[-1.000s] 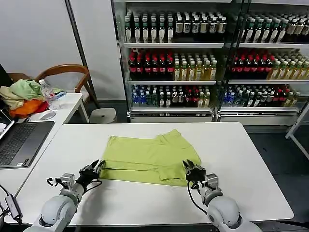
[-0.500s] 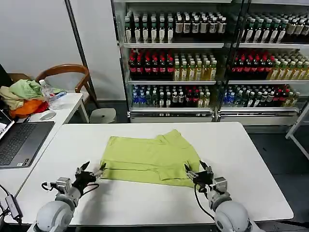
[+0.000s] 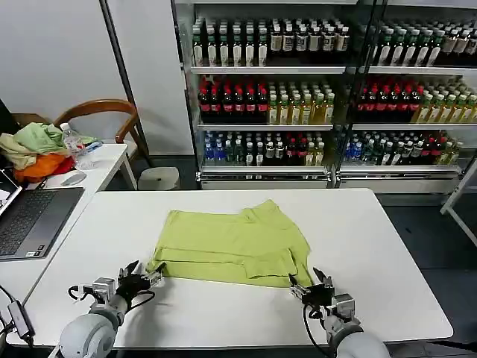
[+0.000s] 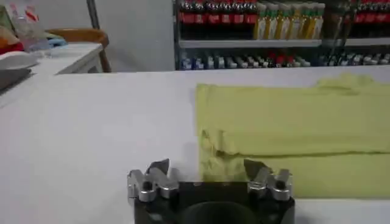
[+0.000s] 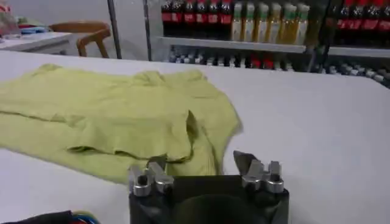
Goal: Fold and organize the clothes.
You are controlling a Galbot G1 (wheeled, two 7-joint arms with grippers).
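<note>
From the head camera I see the T-shirt (image 3: 231,245) lying folded flat in the middle of the white tabletop (image 3: 387,253). My left hand (image 3: 143,279) sits just off its near left corner, fingers spread, holding nothing. My right hand (image 3: 311,287) sits at the near right corner, also spread.

On the left wrist camera, the left hand (image 4: 206,173) is spread, the T-shirt (image 4: 292,134) edge just ahead of it.

On the right wrist camera, the right hand (image 5: 203,165) is spread, the T-shirt (image 5: 122,115) hem just before its fingers.
</note>
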